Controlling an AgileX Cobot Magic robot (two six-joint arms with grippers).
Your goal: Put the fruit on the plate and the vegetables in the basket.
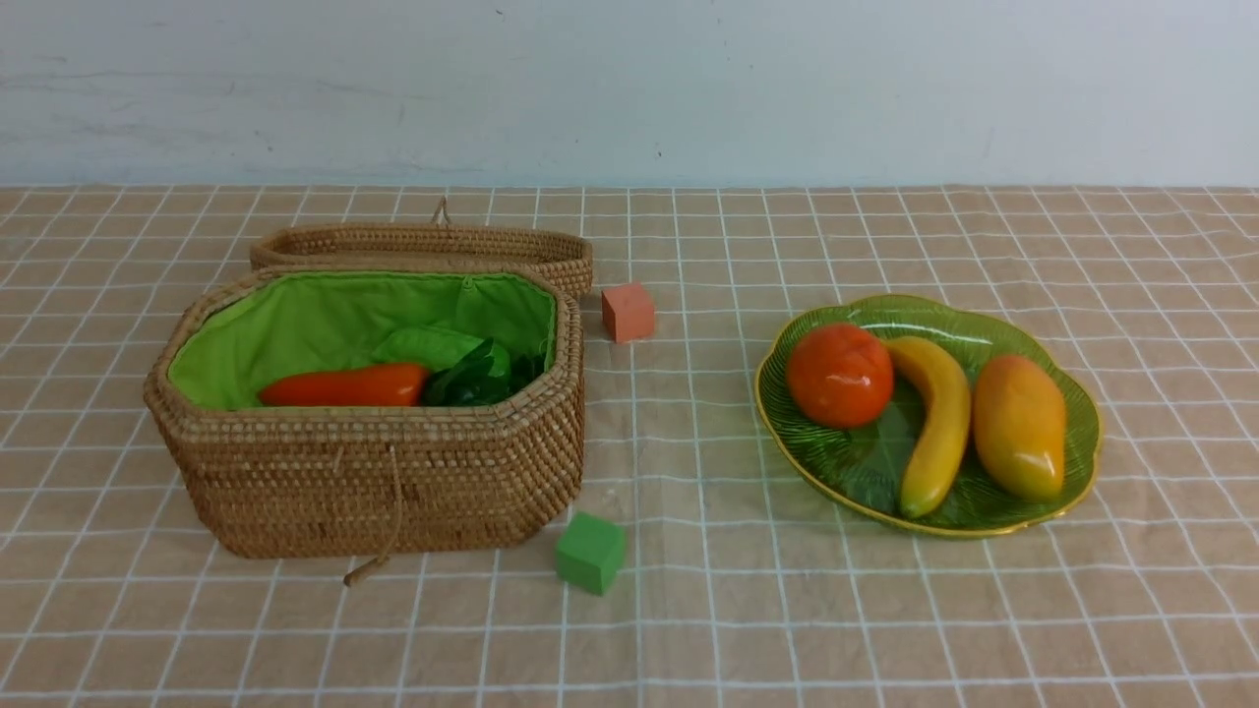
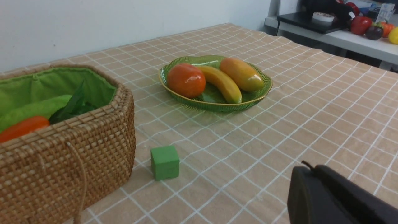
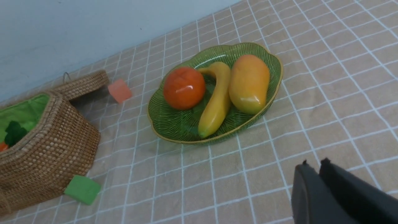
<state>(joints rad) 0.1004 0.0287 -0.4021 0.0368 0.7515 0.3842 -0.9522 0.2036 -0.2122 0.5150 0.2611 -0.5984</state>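
Observation:
The green ribbed plate (image 1: pixel 925 315) on the right holds the fruit: a round persimmon (image 1: pixel 839 375), a banana (image 1: pixel 934 423) and a mango (image 1: pixel 1019 425), lying side by side. On the left, the green-lined wicker basket (image 1: pixel 374 472) holds vegetables: a carrot (image 1: pixel 346 385), a light-green gourd (image 1: pixel 433 344) and dark leaves (image 1: pixel 482 379). Neither arm shows in the front view. My left gripper (image 2: pixel 312 168) is shut and empty above the cloth, off to the side of the basket. My right gripper (image 3: pixel 313 161) hangs clear of the plate, jaws together, holding nothing.
A shallow wicker lid (image 1: pixel 423 246) lies behind the basket. An orange cube (image 1: pixel 628 312) sits next to the lid, and a green cube (image 1: pixel 590 553) sits at the basket's front corner. A side table with other toy produce (image 2: pixel 360 25) stands beyond the cloth.

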